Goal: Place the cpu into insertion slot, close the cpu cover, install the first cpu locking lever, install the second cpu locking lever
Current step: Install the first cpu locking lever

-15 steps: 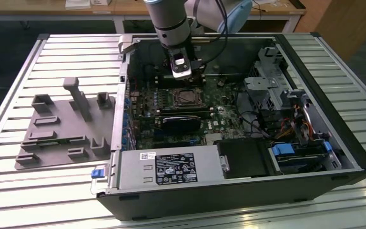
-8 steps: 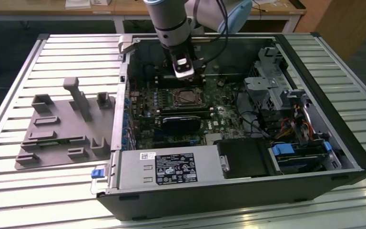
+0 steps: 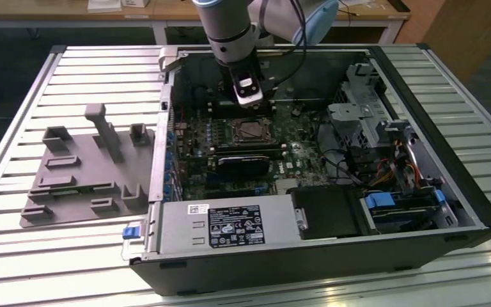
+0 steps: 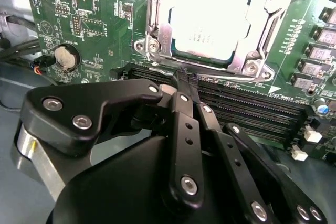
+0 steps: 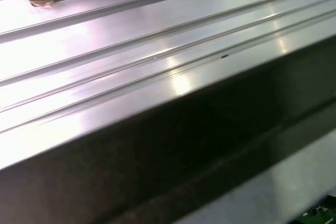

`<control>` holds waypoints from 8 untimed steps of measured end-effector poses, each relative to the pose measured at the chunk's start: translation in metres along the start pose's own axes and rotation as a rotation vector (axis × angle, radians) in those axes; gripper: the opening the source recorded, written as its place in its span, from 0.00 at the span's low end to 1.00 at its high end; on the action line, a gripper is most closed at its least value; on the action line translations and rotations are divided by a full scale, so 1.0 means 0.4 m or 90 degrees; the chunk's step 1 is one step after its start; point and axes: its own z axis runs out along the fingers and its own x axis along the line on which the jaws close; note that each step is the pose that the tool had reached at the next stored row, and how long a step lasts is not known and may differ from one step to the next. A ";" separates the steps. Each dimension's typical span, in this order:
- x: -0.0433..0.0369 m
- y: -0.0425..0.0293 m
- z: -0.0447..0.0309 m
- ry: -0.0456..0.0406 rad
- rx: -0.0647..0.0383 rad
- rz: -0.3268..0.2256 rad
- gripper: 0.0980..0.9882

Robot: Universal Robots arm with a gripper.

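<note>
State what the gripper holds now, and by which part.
Nothing. In the second wrist view the gripper is shut with nothing between its fingertips; the cpu lies apart from it, framed by the cpu cover.

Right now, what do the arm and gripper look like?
The arm is a silver-grey tube with a pale blue joint cap; black cables run beside it. A white-and-black module sits at the wrist. The gripper is matte black: jointed link bars, silver screw heads, silvery ring.
</note>
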 end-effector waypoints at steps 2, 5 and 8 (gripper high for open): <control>0.000 0.000 0.001 0.0006 0.001 -0.004 0.00; 0.000 -0.001 0.004 0.0011 0.002 -0.006 0.00; 0.000 -0.001 0.007 0.0017 0.002 -0.008 0.00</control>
